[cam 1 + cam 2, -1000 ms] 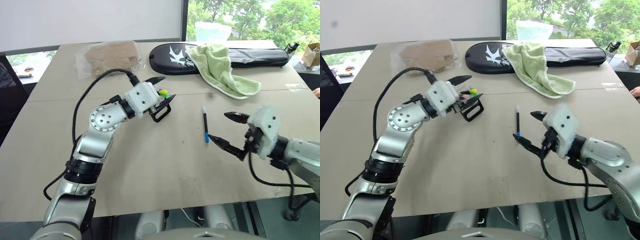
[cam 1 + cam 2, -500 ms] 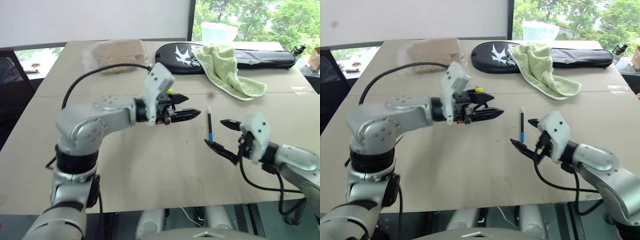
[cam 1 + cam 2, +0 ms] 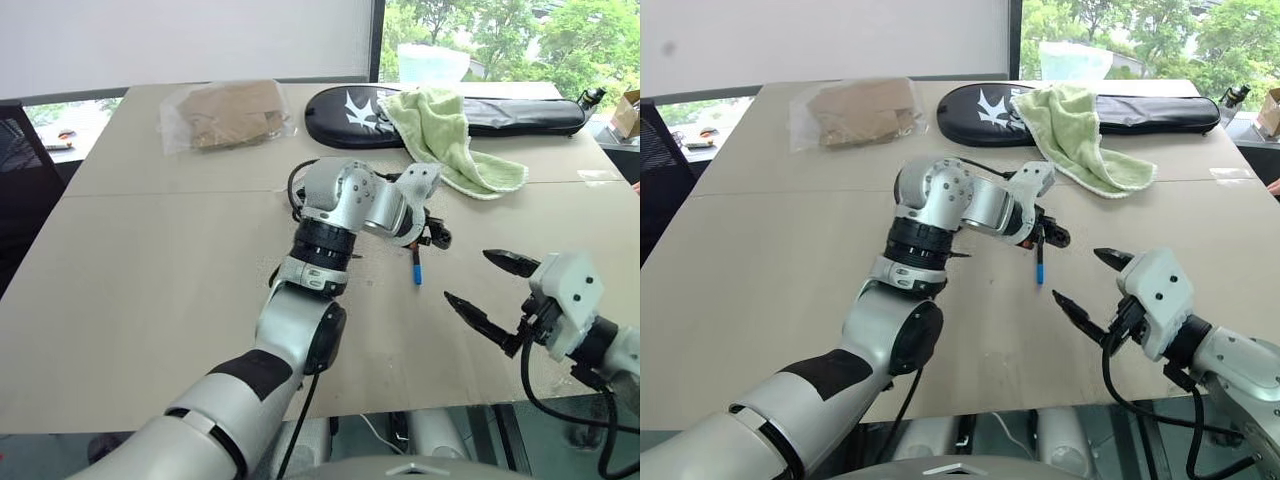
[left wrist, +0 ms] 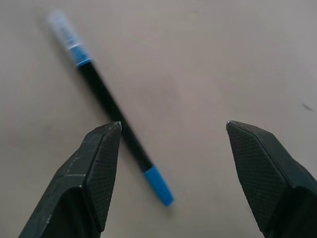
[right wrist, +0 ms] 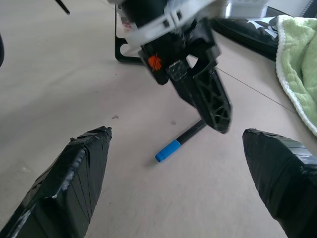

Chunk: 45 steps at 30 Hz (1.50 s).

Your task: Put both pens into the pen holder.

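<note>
At frame centre the left gripper (image 4: 173,144) hung wide open over the pen (image 4: 111,106): light, stiff, probably slippery; best pinched mid-barrel.

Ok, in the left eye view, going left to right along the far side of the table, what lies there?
Plastic bag → black case → green towel.

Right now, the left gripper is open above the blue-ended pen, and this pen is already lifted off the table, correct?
Not quite. The left gripper is open above the pen, but the pen lies flat on the table, not gripped; the left wrist view shows this.
</note>
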Available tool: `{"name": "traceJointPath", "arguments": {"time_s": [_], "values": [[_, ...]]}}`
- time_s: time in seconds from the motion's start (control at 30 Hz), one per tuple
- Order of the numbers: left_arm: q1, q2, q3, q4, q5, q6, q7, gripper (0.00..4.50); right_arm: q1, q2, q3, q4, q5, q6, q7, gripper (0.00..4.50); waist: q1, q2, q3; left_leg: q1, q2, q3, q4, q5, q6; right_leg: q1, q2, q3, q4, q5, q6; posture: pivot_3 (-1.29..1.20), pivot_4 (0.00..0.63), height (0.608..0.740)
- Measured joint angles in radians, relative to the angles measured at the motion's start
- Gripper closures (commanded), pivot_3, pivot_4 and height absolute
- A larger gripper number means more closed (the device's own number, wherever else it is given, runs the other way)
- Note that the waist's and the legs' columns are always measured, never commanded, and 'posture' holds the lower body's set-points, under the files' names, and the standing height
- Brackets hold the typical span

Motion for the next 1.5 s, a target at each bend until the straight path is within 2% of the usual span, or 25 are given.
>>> {"name": "traceJointPath", "arguments": {"time_s": [0.17,0.2,0.27,0.3,0.43,0.57,0.7,0.8,0.87,0.9,0.93,1.07,1.13,1.33,1.5], "values": [[-0.035,-0.009,0.043,0.148,0.069,-0.086,0.037,1.02,0.084,-0.013,0.0,-0.002,0.005,-0.073,-0.076,0.0,0.007,0.0,0.0,0.0,-0.004,-0.001,0.0,-0.001,0.002,0.001,-0.004,-0.001,-0.001,-0.001,0.001,0.0,0.15,0.74],[-0.043,-0.009,0.043,0.167,0.072,-0.096,0.036,1.26,0.102,-0.02,0.0,-0.003,0.008,-0.091,-0.091,0.0,0.006,0.0,-0.001,0.001,-0.005,-0.001,0.0,-0.002,0.003,0.002,-0.004,-0.001,-0.001,-0.003,0.004,0.0,0.15,0.74],[-0.052,-0.01,0.032,0.195,0.09,-0.114,0.031,1.86,0.13,-0.03,0.004,-0.003,0.014,-0.119,-0.119,0.0,0.006,0.0,-0.001,0.003,-0.005,-0.001,0.0,-0.001,0.003,0.004,-0.004,-0.001,-0.002,-0.004,0.003,0.0,0.15,0.74],[-0.054,-0.01,0.024,0.209,0.101,-0.126,0.022,2.31,0.142,-0.039,0.006,-0.003,0.016,-0.136,-0.134,0.0,0.006,0.0,-0.002,0.004,-0.005,-0.001,0.0,-0.001,0.003,0.006,-0.004,-0.002,-0.002,-0.004,0.002,0.0,0.15,0.74],[-0.055,-0.01,-0.011,0.244,0.129,-0.164,-0.027,4.45,0.176,-0.072,0.014,-0.004,0.027,-0.182,-0.183,0.0,0.015,0.0,-0.002,0.005,-0.006,-0.003,0.0,-0.001,0.003,0.008,-0.004,-0.003,-0.002,-0.005,0.001,0.0,0.15,0.74],[-0.056,-0.008,-0.027,0.262,0.139,-0.184,-0.103,4.45,0.19,-0.094,0.027,-0.004,0.036,-0.208,-0.218,0.0,0.024,0.0,-0.002,0.004,-0.007,-0.003,0.0,-0.002,0.003,0.008,-0.005,-0.003,-0.002,-0.005,0.001,0.0,0.15,0.74],[-0.017,0.026,-0.135,0.212,0.107,-0.188,-0.302,4.45,0.191,-0.101,0.04,-0.004,0.044,-0.218,-0.237,0.0,0.021,0.001,-0.002,0.001,-0.007,-0.003,0.001,-0.002,0.003,0.006,-0.005,-0.002,-0.004,-0.005,0.001,0.0,0.15,0.74],[0.011,0.101,-0.226,0.094,0.078,-0.184,-0.448,3.14,0.197,-0.105,0.044,-0.004,0.049,-0.223,-0.249,0.0,0.012,0.001,-0.001,0.0,-0.006,-0.002,0.0,-0.002,0.003,0.003,-0.005,-0.001,-0.003,-0.004,-0.001,0.0,0.15,0.74],[0.01,0.119,-0.234,0.046,0.078,-0.184,-0.471,2.32,0.198,-0.104,0.044,-0.004,0.05,-0.224,-0.25,0.0,0.01,0.001,-0.001,0.0,-0.005,-0.002,0.0,-0.002,0.003,0.003,-0.004,-0.001,-0.003,-0.005,0.001,0.0,0.15,0.74],[0.01,0.118,-0.233,0.04,0.078,-0.184,-0.472,2.04,0.199,-0.104,0.044,-0.004,0.051,-0.224,-0.25,0.0,0.01,0.001,-0.001,0.0,-0.006,-0.002,0.0,-0.002,0.004,0.003,-0.004,-0.001,-0.002,-0.006,0.002,0.0,0.15,0.74],[0.01,0.105,-0.223,0.042,0.08,-0.182,-0.466,1.55,0.199,-0.104,0.044,-0.004,0.054,-0.224,-0.248,0.0,0.014,0.001,-0.001,0.0,-0.006,-0.003,0.0,-0.002,0.004,0.003,-0.005,-0.002,-0.003,-0.006,0.002,0.0,0.15,0.74],[0.002,0.036,-0.184,0.079,0.086,-0.193,-0.435,1.55,0.226,-0.124,0.021,-0.004,0.084,-0.247,-0.207,0.0,0.022,0.001,-0.001,-0.001,-0.007,-0.001,0.002,-0.004,0.006,0.004,-0.005,-0.001,-0.003,-0.006,0.003,0.0,0.15,0.74],[-0.019,0.004,-0.166,0.128,0.1,-0.228,-0.423,1.55,0.285,-0.144,-0.037,-0.005,0.102,-0.276,-0.162,0.0,0.024,0.0,-0.001,-0.001,-0.008,-0.001,0.002,-0.004,0.007,0.004,-0.006,-0.001,-0.003,-0.006,0.004,0.0,0.15,0.74],[-0.061,-0.012,-0.16,0.26,0.126,-0.38,-0.42,1.55,0.348,-0.141,-0.087,-0.005,0.112,-0.302,-0.145,0.0,0.017,0.0,-0.001,0.0,-0.008,0.0,0.002,-0.004,0.008,0.004,-0.005,0.0,-0.003,-0.005,0.007,0.0,0.15,0.74],[-0.069,-0.013,-0.189,0.33,0.139,-0.477,-0.505,1.55,0.416,-0.144,-0.088,-0.005,0.11,-0.364,-0.168,0.0,0.021,0.0,-0.001,0.0,-0.007,0.0,0.002,-0.004,0.008,0.004,-0.005,0.0,-0.003,-0.006,0.006,0.0,0.15,0.74]]}}
